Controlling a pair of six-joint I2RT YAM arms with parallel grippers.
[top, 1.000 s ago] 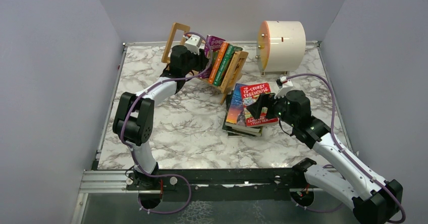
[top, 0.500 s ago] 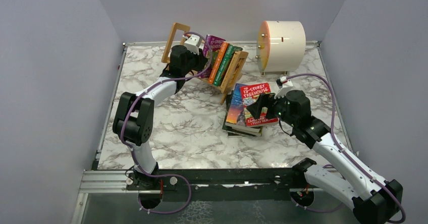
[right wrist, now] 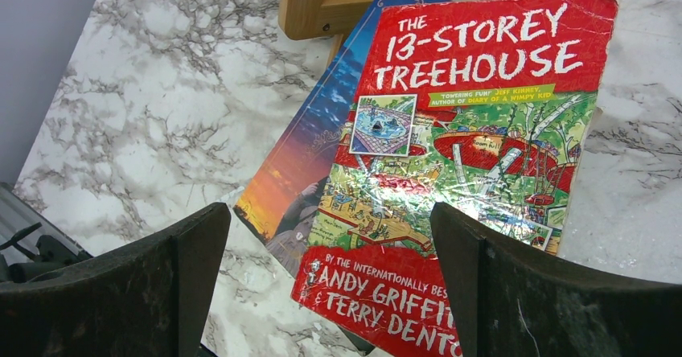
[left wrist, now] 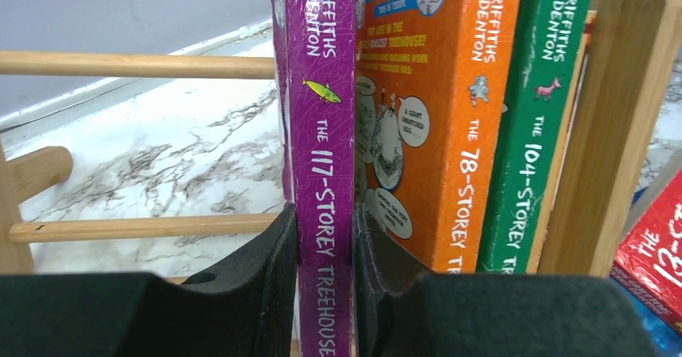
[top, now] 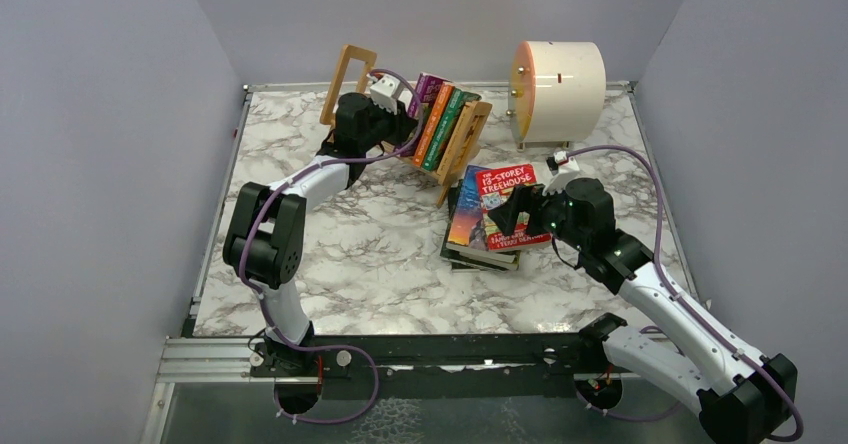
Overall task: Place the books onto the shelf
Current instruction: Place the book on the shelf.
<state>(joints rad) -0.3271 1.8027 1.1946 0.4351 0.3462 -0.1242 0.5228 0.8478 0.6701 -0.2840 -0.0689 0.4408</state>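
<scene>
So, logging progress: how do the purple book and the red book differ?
The purple book stands spine-out in the shelf; the red book lies flat, cover up, on a stack. The left tool grips the purple book; the open right tool hovers over the red book. Both are Treehouse paperbacks.

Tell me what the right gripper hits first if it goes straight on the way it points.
Most likely the red book on top of the pile. The right gripper is open and aimed at its cover, with nothing visible in between. How far off it is I cannot tell.
</scene>
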